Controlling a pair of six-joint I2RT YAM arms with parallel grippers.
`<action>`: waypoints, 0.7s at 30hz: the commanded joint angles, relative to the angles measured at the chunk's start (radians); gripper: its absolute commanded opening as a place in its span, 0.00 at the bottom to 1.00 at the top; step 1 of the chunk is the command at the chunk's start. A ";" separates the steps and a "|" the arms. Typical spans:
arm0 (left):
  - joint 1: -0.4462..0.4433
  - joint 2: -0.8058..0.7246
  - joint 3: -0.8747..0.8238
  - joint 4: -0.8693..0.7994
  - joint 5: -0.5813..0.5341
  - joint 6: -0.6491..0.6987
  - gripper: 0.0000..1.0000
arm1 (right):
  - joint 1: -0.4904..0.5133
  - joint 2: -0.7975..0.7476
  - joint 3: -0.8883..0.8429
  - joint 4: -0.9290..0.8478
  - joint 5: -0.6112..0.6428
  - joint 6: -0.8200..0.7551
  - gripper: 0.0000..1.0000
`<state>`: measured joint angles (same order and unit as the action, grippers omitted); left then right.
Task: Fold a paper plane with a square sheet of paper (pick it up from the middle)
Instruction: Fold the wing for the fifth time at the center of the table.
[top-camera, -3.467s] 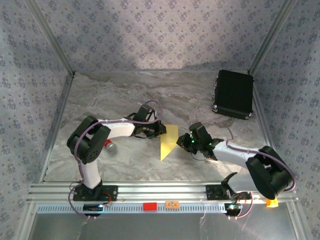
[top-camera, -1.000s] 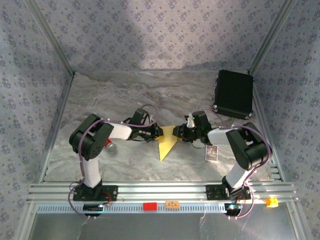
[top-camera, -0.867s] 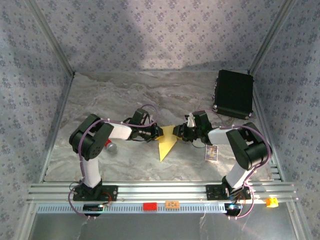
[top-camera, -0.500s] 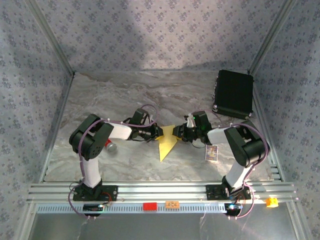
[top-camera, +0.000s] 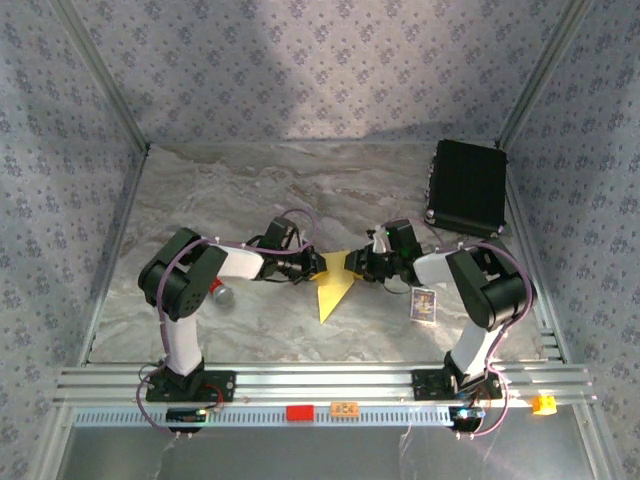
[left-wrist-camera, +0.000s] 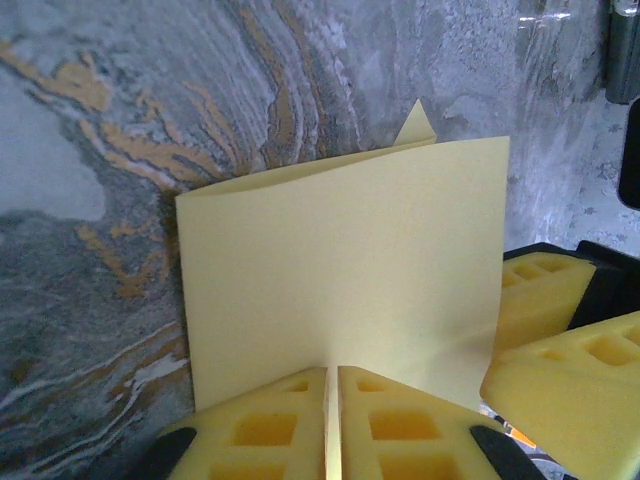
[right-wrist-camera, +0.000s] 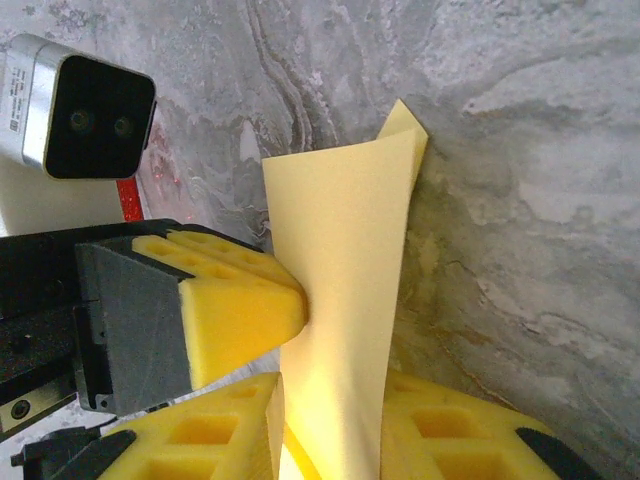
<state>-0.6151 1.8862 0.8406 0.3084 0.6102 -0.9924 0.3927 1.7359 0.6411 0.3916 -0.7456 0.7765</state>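
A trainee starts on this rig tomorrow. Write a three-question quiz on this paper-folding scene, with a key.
1. True or false: the left end effector is shut on the folded yellow sheet of paper.
2. Which object lies on the grey marbled table just right of the paper? A. a small printed card B. a blue plastic cup C. a pair of steel scissors
3. In a few words: in the top view, where on the table does the black rectangular case sit?

Key: 1 true; 2 A; 3 far right corner.
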 joint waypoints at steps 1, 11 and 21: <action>0.012 0.028 -0.002 -0.029 0.016 0.018 0.11 | -0.006 0.027 0.029 -0.034 -0.045 -0.049 0.29; 0.018 0.024 -0.005 -0.020 0.027 0.018 0.11 | -0.007 0.038 0.037 -0.037 -0.070 -0.054 0.24; 0.020 0.010 -0.006 -0.022 0.026 0.024 0.12 | -0.008 0.043 0.047 -0.083 -0.051 -0.085 0.22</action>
<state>-0.6037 1.8877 0.8406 0.3077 0.6323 -0.9878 0.3904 1.7599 0.6640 0.3462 -0.7860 0.7223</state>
